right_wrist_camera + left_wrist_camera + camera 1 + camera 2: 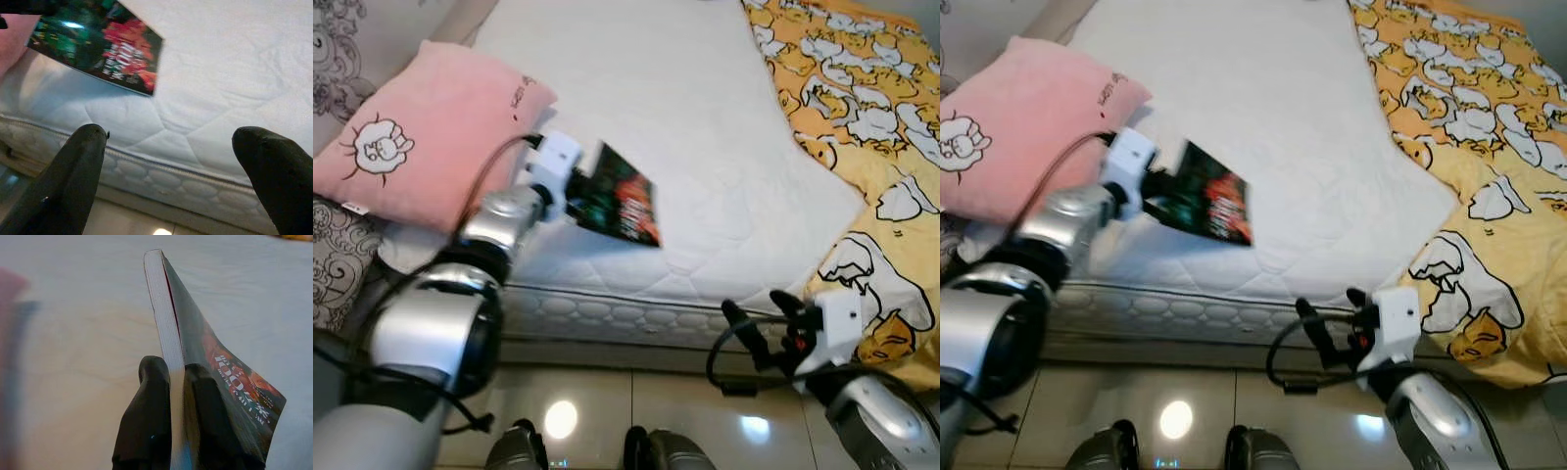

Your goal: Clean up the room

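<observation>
The left gripper [177, 396] is clamped on a thin paperback book [623, 199] with a glossy dark cover of green and red print — its pale page edge sits between the black fingers [146, 416]. The book hangs left of centre, above the white quilted mattress [705, 127]. At lower right the right gripper [761, 315] is spread apart by the mattress edge. A soft pink pillow [421, 132] lies upper left; a yellow cartoon-printed blanket [862, 117] lies on the right.

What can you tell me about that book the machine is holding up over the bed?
The book is a thin paperback with a dark glossy cover printed in green and red, with pale lettering, and white page edges. The left tool pinches it, one black finger on each cover, holding it in the air above the white mattress, near the pink pillow.
</observation>
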You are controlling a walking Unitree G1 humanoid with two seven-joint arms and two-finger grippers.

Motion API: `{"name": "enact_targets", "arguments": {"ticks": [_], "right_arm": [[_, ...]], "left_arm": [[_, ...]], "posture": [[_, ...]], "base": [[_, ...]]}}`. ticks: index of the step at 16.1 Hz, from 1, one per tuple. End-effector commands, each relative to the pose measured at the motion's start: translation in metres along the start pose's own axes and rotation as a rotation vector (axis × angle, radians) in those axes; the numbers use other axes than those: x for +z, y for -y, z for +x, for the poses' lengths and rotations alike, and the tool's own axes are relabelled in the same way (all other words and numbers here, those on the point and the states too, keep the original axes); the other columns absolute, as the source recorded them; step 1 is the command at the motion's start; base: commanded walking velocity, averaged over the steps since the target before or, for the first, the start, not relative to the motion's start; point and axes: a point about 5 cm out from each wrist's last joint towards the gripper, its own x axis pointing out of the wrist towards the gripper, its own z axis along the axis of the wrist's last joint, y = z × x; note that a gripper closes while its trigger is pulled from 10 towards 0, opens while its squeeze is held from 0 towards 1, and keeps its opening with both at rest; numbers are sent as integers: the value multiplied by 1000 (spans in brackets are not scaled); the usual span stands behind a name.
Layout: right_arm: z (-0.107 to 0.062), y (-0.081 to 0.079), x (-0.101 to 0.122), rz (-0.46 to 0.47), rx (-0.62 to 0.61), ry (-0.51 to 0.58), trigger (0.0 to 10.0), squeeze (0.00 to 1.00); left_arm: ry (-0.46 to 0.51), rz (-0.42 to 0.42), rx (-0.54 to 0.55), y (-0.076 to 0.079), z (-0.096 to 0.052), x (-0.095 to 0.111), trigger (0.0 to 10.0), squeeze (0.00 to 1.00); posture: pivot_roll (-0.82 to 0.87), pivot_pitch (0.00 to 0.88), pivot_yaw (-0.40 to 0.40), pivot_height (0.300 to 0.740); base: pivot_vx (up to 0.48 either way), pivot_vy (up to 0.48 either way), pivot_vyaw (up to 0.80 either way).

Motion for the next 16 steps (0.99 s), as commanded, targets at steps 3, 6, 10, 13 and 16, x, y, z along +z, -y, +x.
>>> {"name": "enact_targets", "arguments": {"ticks": [3, 6, 10, 13, 16], "right_arm": [[0, 7, -3, 7, -28, -19, 10000, 337], [2, 8, -4, 4, -25, -23, 10000, 337], [5, 9, -4, -1, -21, -25, 10000, 337], [5, 10, -5, -4, -26, -26, 10000, 337], [5, 10, -5, -3, -27, -27, 10000, 333]], "left_arm": [[5, 89, 83, -17, -5, 13, 0, 0], [-32, 179, 126, -25, -8, 12, 0, 0], [-88, 370, 132, -23, -7, 10, 10000, 918], [-115, 547, 214, -30, -9, 16, 10000, 1000], [-117, 673, 291, -36, -10, 23, 10000, 1000]], "posture": [[-289, 161, -151, 740], [-282, 157, -155, 740], [-281, 152, -155, 740], [-285, 147, -153, 740], [-285, 145, -156, 740]], "base": [[0, 0, 0], [0, 0, 0], [0, 0, 0], [0, 0, 0], [0, 0, 0]]}}
